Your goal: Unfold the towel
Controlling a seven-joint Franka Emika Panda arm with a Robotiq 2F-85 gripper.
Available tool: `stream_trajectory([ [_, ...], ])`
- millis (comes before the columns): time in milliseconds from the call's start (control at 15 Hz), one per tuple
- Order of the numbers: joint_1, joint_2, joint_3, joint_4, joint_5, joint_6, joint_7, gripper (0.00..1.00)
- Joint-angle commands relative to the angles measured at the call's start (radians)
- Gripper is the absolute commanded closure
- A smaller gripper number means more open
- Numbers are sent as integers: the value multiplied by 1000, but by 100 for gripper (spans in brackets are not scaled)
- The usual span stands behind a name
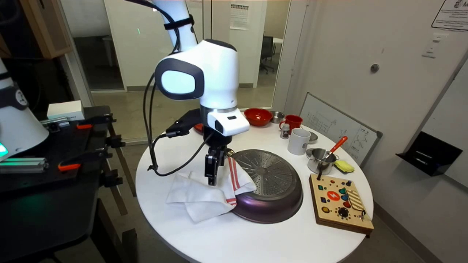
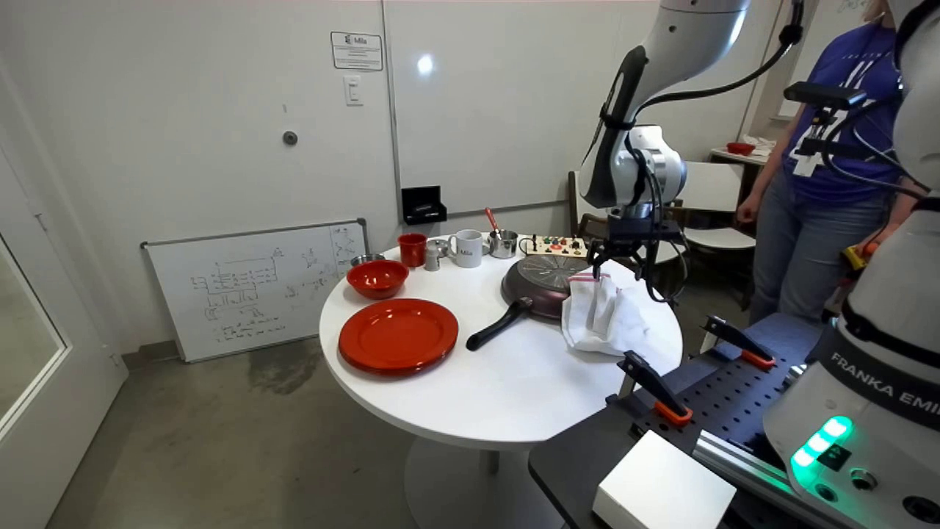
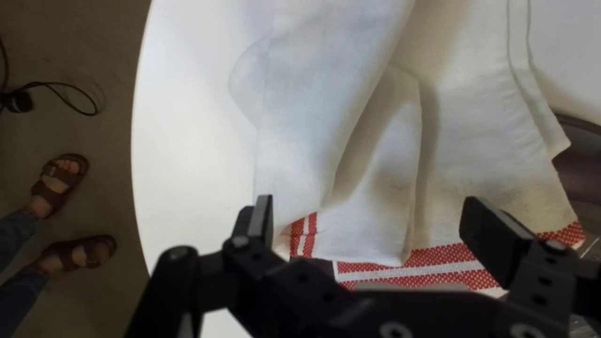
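One gripper (image 3: pixel 368 211), one towel (image 3: pixel 408 131), one pan (image 1: pixel 270 190)

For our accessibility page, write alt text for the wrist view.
A white, red-striped towel lies partly folded on a white tabletop, overlapping a dark pan at right, with the open gripper in the foreground. At left, past the tabletop's edge, are a person's sandaled feet.

Free tabletop (image 3: pixel 188 150) beside towel (image 1: pixel 204 201), upturned pan (image 1: pixel 270 186) an obstacle opposite.
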Motion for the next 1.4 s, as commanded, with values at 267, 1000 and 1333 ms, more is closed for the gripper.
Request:
stream_trajectory([
  [267, 216, 65, -245, 84, -121, -249, 346, 0],
  [1000, 83, 79, -167, 61, -30, -288, 502, 0],
  [1333, 36, 105, -127, 39, 17, -180, 482, 0],
])
